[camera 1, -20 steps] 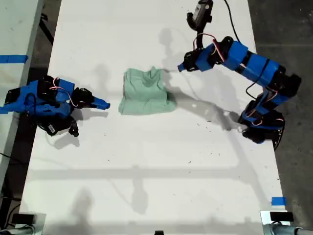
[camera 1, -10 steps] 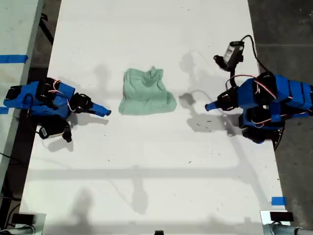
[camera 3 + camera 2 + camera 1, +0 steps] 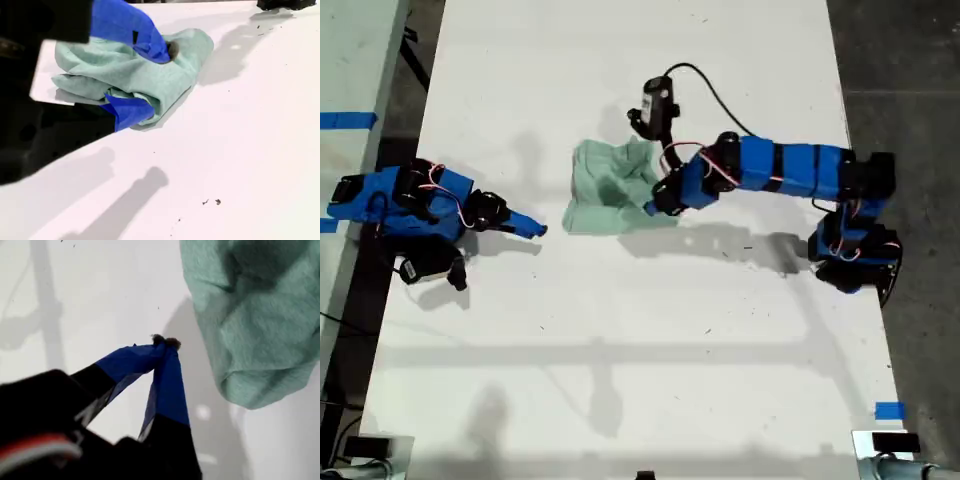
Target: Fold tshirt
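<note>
Mostly bare white table [image 3: 620, 380] holds bunched tshirt [image 3: 610, 190].

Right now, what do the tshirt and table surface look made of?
The tshirt: soft matte knit fabric, probably cotton; it slumps in rounded folds with no sheen. The table: smooth white hard sheet, maybe laminate or painted board; it takes crisp shadows and shows small dark specks.

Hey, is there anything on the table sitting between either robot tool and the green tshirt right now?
Nothing visible does. My first tool, tips together, has only bare white table between it and the tshirt. My second tool is already at the tshirt, open, with one finger over the folded cloth and the other at its edge.
</note>
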### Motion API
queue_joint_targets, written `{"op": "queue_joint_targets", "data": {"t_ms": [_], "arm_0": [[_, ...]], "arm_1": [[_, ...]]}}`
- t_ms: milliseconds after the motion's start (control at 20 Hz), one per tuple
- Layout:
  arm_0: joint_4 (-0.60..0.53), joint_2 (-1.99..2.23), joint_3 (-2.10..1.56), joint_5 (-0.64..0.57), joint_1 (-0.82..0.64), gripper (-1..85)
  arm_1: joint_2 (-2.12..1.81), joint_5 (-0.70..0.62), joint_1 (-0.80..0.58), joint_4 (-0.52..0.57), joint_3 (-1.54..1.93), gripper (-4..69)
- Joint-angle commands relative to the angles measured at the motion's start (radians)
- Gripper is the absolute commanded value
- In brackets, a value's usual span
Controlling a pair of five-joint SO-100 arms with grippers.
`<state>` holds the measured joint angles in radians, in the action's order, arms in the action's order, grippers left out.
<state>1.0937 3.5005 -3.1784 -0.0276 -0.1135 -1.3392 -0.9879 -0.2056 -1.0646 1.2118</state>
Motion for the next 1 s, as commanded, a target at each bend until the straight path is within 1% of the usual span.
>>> {"op": "queue_joint_targets", "data": {"t_ms": [0,150,350,500,700,750,850,900,950], "arm_0": [[0.002,0.098,-0.011,0.014,0.032,15.6],[0.002,0.098,-0.011,0.014,0.032,15.6],[0.002,0.098,-0.011,0.014,0.032,15.6],[0.002,0.098,-0.011,0.014,0.032,15.6],[0.002,0.098,-0.011,0.014,0.032,15.6],[0.002,0.098,-0.011,0.014,0.032,15.6],[0.002,0.098,-0.011,0.014,0.032,15.6],[0.002,0.098,-0.011,0.014,0.032,15.6],[0.002,0.098,-0.011,0.014,0.032,15.6]], "arm_1": [[0.041,-0.015,-0.009,0.003,-0.143,-1.2],[0.048,-0.018,-0.031,0.014,-0.123,-1.2],[0.150,-0.044,-0.117,0.078,-0.179,-1.2],[0.287,-0.048,-0.212,0.173,-0.261,-1.2],[0.405,0.023,-0.304,0.480,-0.281,-1.2],[0.433,0.057,-0.325,0.543,-0.281,-1.2],[0.499,0.155,-0.373,0.634,-0.270,-1.2],[0.492,0.201,-0.393,0.718,-0.204,-1.2],[0.469,0.227,-0.405,0.770,-0.160,-1.2]]}}
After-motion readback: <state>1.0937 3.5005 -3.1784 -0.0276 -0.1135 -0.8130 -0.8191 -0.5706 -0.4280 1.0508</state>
